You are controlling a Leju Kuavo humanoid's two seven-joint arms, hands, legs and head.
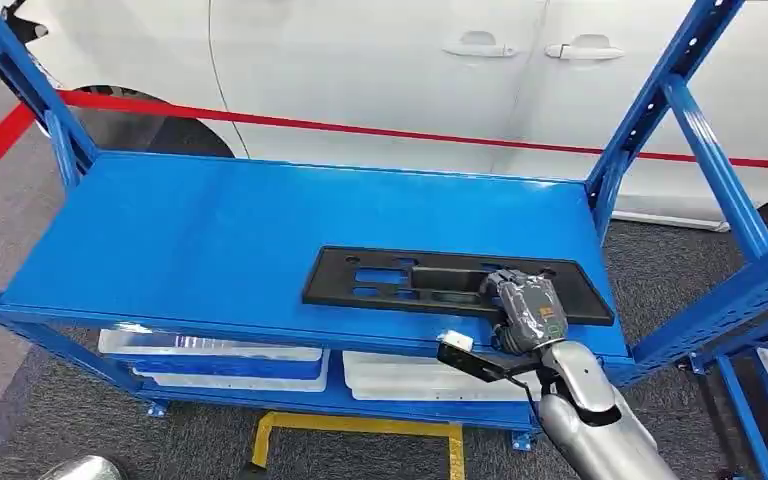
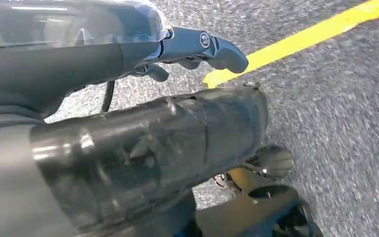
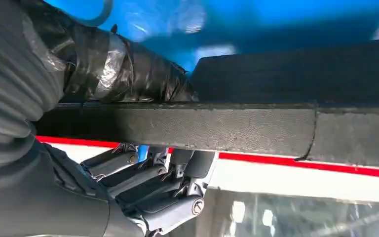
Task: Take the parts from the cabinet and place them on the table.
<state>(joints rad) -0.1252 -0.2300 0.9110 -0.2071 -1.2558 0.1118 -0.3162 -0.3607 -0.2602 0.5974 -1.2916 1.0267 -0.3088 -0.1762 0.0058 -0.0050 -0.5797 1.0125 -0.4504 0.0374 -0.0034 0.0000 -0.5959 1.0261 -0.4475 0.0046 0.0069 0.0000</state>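
Head view: a blue metal shelving unit (image 1: pixel 210 240) stands on grey carpet in front of a white car (image 1: pixel 380 70), with a red line (image 1: pixel 360 128) running between them. One long black plastic part (image 1: pixel 400 280), flat and rectangular with several cut-out openings, lies on the shelf's top surface toward its right front. The right hand (image 1: pixel 525 310), wrapped in clear film, sits on the part's near edge right of its middle, the silver forearm rising from below. Two clear trays (image 1: pixel 210 350) rest on the lower shelf, and yellow floor tape (image 1: pixel 360 430) marks the carpet in front.

Left wrist view: the left hand (image 2: pixel 143 148) hangs over speckled grey carpet crossed by a yellow stripe (image 2: pixel 301 37). Its thick film-covered thumb lies across the frame, and the darker fingers (image 2: pixel 197 47) extend loosely, slightly curled, holding nothing.

Right wrist view: the black part's textured edge (image 3: pixel 217 128) crosses the frame. The wrapped thumb (image 3: pixel 128 74) lies on one face against the blue shelf, and the dark fingers (image 3: pixel 158 182) curl beneath the opposite face, close together, so the hand pinches the part's edge.
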